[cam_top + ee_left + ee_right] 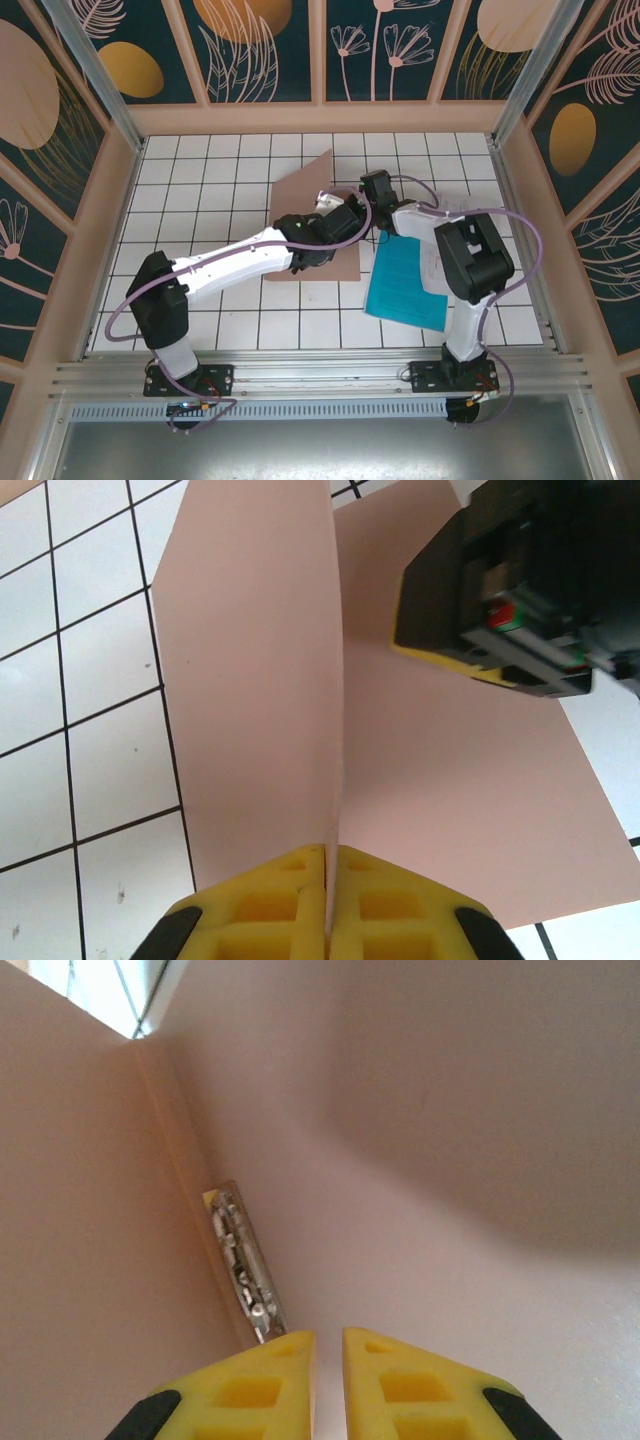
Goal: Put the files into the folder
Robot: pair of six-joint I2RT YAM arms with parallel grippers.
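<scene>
Tabletop (210,190) middle: folder (310,180) partly open, cover raised, long axis running near-to-far. Files (405,280) lie toward the right edge, white sheet on top of the teal one, tilted. Left gripper (326,880) pinches the raised cover; right gripper (328,1355) slightly spread over the inner face

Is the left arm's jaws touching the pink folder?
Touching. In the left wrist view the left gripper pinches the folder's raised cover edge between its closed jaws.
</scene>
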